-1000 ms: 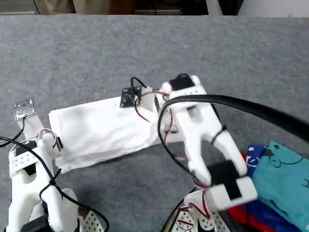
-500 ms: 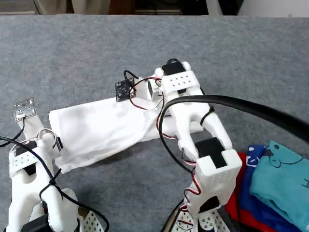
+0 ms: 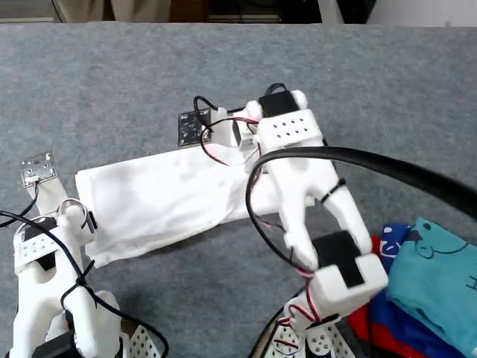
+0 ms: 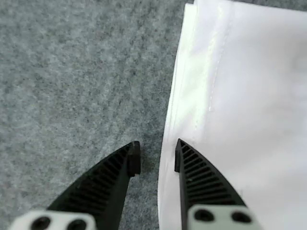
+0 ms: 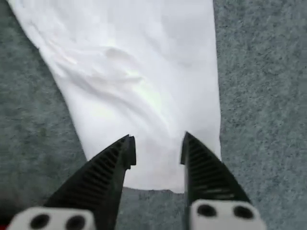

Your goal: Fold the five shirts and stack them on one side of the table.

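Two tools: both are parted by a narrow gap, and neither pinches anything.
Left tool (image 4: pixel 156 155): one finger is over the bare grey bench (image 4: pixel 72 72) and the other over the hemmed short edge of the white shirt (image 4: pixel 240 96). The gap sits right on that edge.
Right tool (image 5: pixel 157 143): both fingers are above the short end of the white shirt, close to its cut edge. They hover well above the cloth.
White shirt: it is folded into a long strip lying slantwise across the middle of the bench. One end is by the left arm (image 3: pixel 52 261) and the other is under the right arm (image 3: pixel 305 186).
Edges: the strip's long sides run fairly straight, with a stitched seam along the short end at the left tool. The end at the right tool is soft and creased.
Open room: a wide stretch of bare bench lies beyond the strip, and more lies between the strip and the arms' bases.
Stack of folded shirts (image 3: pixel 436 283): it is at the near right corner, teal on top, with blue and red layers beneath, well apart from the strip.
High view: this gives the whole strip, the stack and both arms.
Wrist views: these give the finger gaps, the seam and the creases.
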`<move>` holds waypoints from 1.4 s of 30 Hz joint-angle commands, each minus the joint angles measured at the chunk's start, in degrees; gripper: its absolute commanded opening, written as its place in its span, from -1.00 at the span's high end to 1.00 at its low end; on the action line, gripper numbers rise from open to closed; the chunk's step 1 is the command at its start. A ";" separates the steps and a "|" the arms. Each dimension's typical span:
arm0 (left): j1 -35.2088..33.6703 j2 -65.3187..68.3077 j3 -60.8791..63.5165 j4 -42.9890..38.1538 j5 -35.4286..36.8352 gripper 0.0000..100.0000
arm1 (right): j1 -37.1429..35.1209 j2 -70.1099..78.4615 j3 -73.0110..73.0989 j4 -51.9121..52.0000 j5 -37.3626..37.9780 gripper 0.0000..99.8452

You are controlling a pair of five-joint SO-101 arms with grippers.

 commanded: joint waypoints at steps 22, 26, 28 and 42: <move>-0.26 -1.36 -0.35 -0.26 0.09 0.73 | -10.51 16.31 6.29 -20.75 -21.98 0.99; -1.23 -1.45 -1.32 1.93 0.00 0.72 | -10.33 11.65 2.24 -14.07 -21.80 0.99; -1.76 -1.45 -4.84 6.68 0.00 0.72 | -10.33 6.64 1.63 -11.69 -21.80 0.99; -1.58 1.89 -30.07 33.49 6.86 0.43 | 12.09 -24.57 22.90 -38.77 -36.48 0.99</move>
